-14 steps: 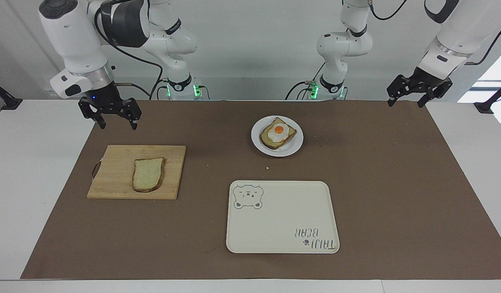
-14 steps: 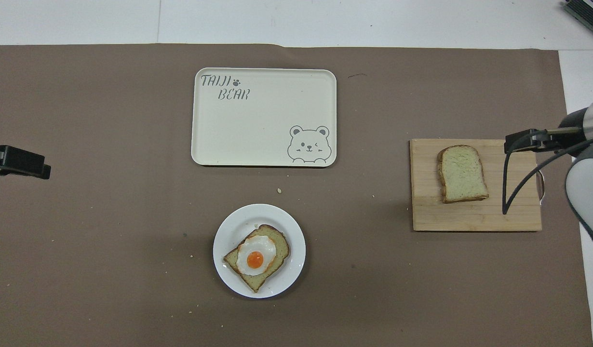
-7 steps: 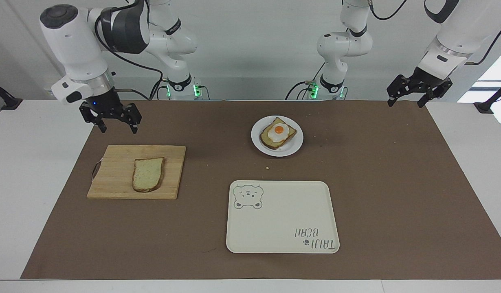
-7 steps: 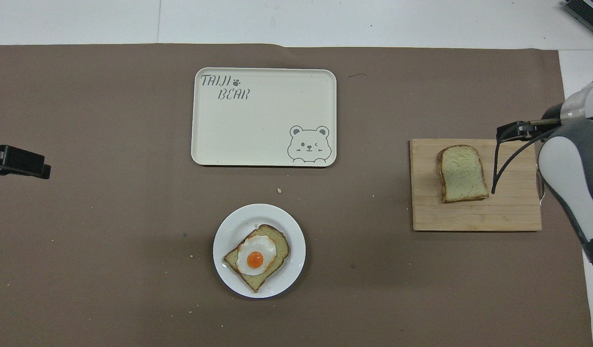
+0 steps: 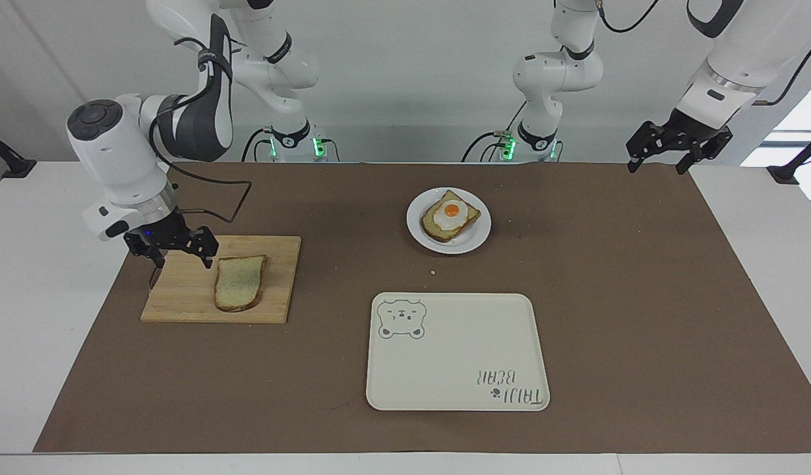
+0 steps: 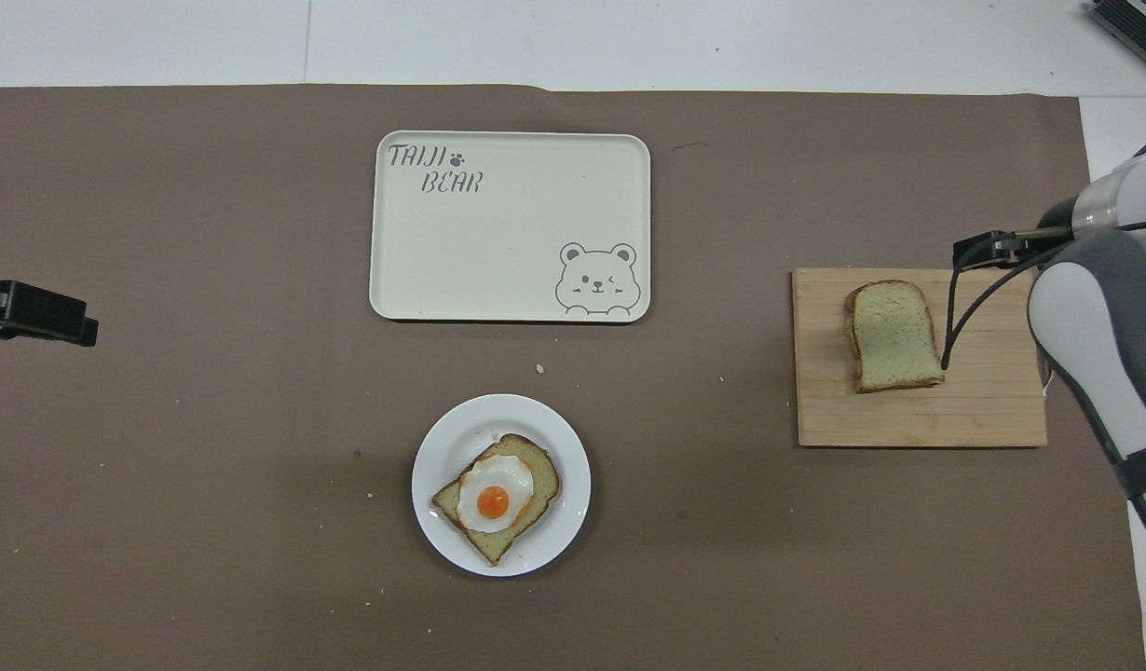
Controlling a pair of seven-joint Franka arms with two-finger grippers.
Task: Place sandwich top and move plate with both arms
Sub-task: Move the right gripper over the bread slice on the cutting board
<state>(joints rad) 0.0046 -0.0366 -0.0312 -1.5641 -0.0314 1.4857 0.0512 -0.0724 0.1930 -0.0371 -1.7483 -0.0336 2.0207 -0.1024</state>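
Surface: white table [image 5: 62, 369] under a brown mat [image 5: 643, 316]; pale wall at the robots' end.
Sandwich top [image 5: 239, 282]: plain slice of pale speckled bread, brown crust, one end rounded — lying flat on a wooden cutting board [image 5: 181, 297] toward the right arm's end of the table.
Right gripper [image 5: 175, 254]: well above the board's edge farthest from the robots, not touching the slice; jaws apart, nothing between them.
Plate [image 5: 479, 232]: small, round, white — near the table's middle, well apart from both sets of jaws.
On the plate: toast [image 5: 438, 231] topped with a fried egg [image 5: 451, 212], orange yolk.
Tray [image 5: 458, 356]: cream, rectangular, rounded corners; farther from the robots than the plate.
Writing: "TAIJI BEAR" with a paw mark in one tray corner, a bear drawing [image 6: 596, 278] in the corner diagonal to it.
Left gripper [image 5: 676, 152]: waiting over the mat at its own end; jaws apart, empty.
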